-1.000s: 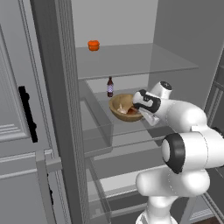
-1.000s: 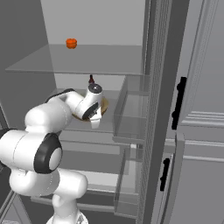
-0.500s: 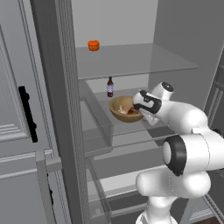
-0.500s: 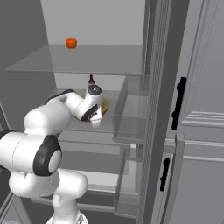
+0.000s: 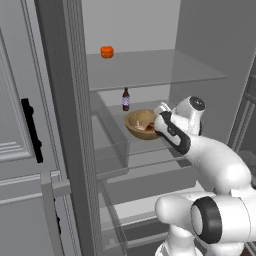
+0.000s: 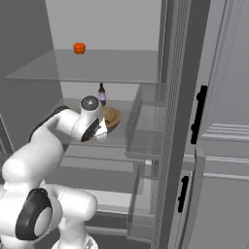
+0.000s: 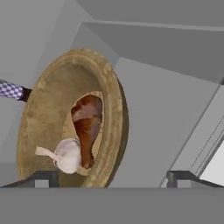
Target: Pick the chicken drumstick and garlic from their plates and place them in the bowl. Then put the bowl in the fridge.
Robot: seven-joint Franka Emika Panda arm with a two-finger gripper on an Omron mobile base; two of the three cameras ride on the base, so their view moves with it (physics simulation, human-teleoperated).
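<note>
Both foods, the chicken drumstick [image 7: 87,127] and garlic [image 7: 67,155], lay inside the bowl [image 5: 141,124], which sat on a glass shelf [image 5: 150,145] near its front edge inside the fridge [image 5: 200,55], while the gripper [image 7: 113,177] stood wide, holding nothing, so the task looked essentially finished.

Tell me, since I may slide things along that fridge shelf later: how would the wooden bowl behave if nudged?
The bowl looks stiff and thick-walled, so it would probably slide on the smooth glass shelf rather than flex. Its rounded underside suggests it might rock. The drumstick and garlic lie loose inside and would likely shift.
</note>
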